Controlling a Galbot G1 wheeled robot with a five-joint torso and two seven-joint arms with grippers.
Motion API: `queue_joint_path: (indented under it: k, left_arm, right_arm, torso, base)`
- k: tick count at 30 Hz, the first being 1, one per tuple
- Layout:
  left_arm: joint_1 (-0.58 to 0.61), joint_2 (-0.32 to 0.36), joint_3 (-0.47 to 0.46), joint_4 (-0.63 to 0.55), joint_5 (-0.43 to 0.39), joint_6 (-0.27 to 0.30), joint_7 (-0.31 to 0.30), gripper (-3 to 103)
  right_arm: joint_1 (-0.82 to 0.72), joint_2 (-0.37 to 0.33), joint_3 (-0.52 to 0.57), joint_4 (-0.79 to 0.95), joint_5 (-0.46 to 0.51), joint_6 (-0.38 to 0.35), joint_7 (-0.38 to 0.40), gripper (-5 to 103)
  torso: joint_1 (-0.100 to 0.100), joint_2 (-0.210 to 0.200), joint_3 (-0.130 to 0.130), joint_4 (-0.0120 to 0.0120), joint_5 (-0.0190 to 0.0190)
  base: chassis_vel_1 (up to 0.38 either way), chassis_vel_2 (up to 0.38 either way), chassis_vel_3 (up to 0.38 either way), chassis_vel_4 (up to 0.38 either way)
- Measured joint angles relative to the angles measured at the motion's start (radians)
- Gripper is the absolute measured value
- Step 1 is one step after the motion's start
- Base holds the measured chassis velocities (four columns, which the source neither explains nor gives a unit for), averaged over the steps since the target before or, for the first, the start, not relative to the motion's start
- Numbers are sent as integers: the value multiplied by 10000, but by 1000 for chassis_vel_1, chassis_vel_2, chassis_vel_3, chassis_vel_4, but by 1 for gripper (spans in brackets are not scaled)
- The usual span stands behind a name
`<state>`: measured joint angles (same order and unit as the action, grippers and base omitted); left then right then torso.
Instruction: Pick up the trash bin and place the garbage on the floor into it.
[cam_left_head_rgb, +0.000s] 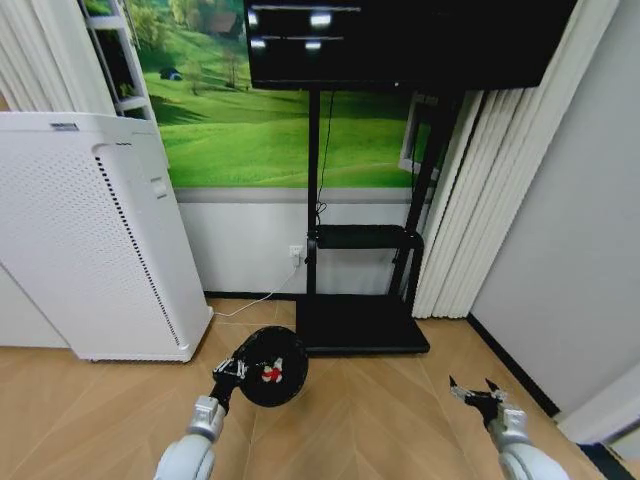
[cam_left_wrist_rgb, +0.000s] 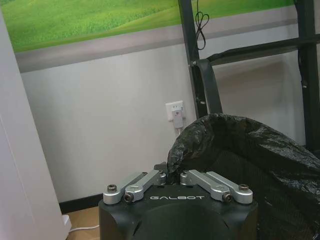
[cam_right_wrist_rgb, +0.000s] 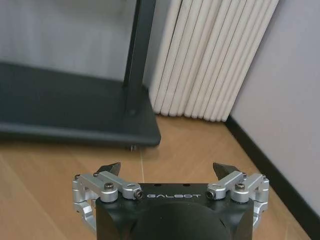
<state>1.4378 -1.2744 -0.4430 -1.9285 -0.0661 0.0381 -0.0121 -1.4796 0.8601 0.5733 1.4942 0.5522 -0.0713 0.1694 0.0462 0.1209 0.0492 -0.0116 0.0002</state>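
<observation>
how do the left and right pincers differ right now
The left pincer is shut on the trash bin, pinching its bag-lined rim; the right pincer is open and holds nothing. The left sits near the white appliance; the right hangs over bare floor by the curtain. Both are low, in front of the robot.

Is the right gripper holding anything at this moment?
No, the right gripper is open, with only bare wooden floor between its fingers.

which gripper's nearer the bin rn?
Left. The left gripper is shut on the rim of the bin, holding it. The right gripper hangs open and empty, well off to the bin's right, near the curtain.
</observation>
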Motion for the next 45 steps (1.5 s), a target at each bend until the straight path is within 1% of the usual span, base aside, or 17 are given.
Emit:
queue_joint_path:
  k: [3, 6, 7, 10, 11, 13, 14, 16, 17, 23, 30, 33, 36, 40, 42, 44, 45]
  left_arm:
    - [8, 7, 53, -18, 0, 0, -5, 7]
    - [39, 83, 350, -53, 5, 0, -9, 7]
    - [39, 83, 350, -53, 5, 0, -9, 7]
    - [-54, 116, 565, 6, 4, 0, -23, 7]
    - [-106, 116, 610, 50, -4, 0, -26, 7]
    - [-145, 114, 637, 84, -12, 0, -27, 7]
    - [-218, 108, 695, 173, -29, -4, -29, 7]
    - [-252, 108, 725, 231, -33, -9, -28, 7]
    - [-305, 102, 779, 323, -33, -26, -29, 7]
    - [-351, 62, 822, 399, -31, -64, -31, 7]
    - [-315, 99, 701, 411, -35, -113, -30, 7]
    - [-317, 95, 671, 412, -38, -113, -28, 7]
    - [-298, 38, 659, 441, -30, -120, -23, 7]
    - [-274, 1, 660, 450, -8, -131, -19, 7]
    - [-240, -16, 697, 439, 29, -135, -21, 7]
    - [-211, -14, 727, 414, 50, -135, -30, 7]
    - [-158, 8, 778, 356, 88, -130, -44, 7]
  right_arm:
    - [-35, -129, -174, -87, 112, -62, 38, 100]
    - [-413, -704, -712, -281, 748, -240, 103, 100]
    - [-413, -704, -712, -281, 748, -240, 103, 100]
    - [-1176, -1052, -774, -192, 1014, -278, 168, 100]
    - [-1290, -1053, -753, -215, 968, -243, 188, 100]
    - [-1314, -1022, -711, -249, 972, -169, 194, 100]
    - [-1256, -899, -618, -293, 1184, 89, 224, 100]
    - [-1179, -836, -602, -308, 1374, 216, 278, 100]
    - [-1001, -771, -581, -344, 1670, 377, 363, 100]
    - [-738, -819, -507, -395, 2172, 158, 564, 100]
    - [-680, -776, -544, -653, 2005, 69, 579, 100]
    - [-662, -724, -606, -761, 1828, 244, 573, 100]
    - [-634, -688, -669, -944, 1440, 597, 493, 100]
    - [-697, -757, -681, -1018, 1091, 533, 367, 100]
    - [-959, -925, -738, -1027, 765, 303, 241, 100]
    - [-1115, -998, -786, -1027, 644, 271, 223, 100]
    - [-1468, -1138, -848, -994, 508, 274, 180, 100]
  torso:
    - [0, 0, 0, -1, 0]
    - [0, -1, 0, -2, 0]
    - [0, -1, 0, -2, 0]
    - [0, 0, 0, -2, -3]
    - [0, 0, 0, -9, -2]
    - [0, 0, 0, -8, -2]
    - [0, 0, 0, -5, -2]
    - [0, -1, -1, -6, -2]
    - [0, 0, 0, 3, 2]
    - [0, 0, 0, 0, -2]
    - [0, 0, 0, -1, -2]
    - [0, 0, 0, -2, -2]
    - [0, 0, 0, -1, 0]
    - [0, 0, 1, -5, 1]
    - [0, 0, 0, 2, -1]
    - [0, 0, 0, 0, -2]
    - [0, 0, 0, 7, -1]
  base:
    - [0, 0, 0, 0]
    - [0, 0, 0, 0]
    - [0, 0, 0, 0]
    - [0, 0, 0, 0]
    - [0, 0, 0, 0]
    - [0, 0, 0, 0]
    - [0, 0, 0, 0]
    - [0, 0, 0, 0]
    - [0, 0, 0, 0]
    - [0, 0, 0, 0]
    - [-56, -55, 34, 57]
    - [-140, -148, 134, 147]
    - [-169, -151, 154, 173]
    - [-108, -108, 83, 73]
    - [5, -6, 30, 10]
    - [64, 49, -8, -35]
    - [37, 65, -47, -35]
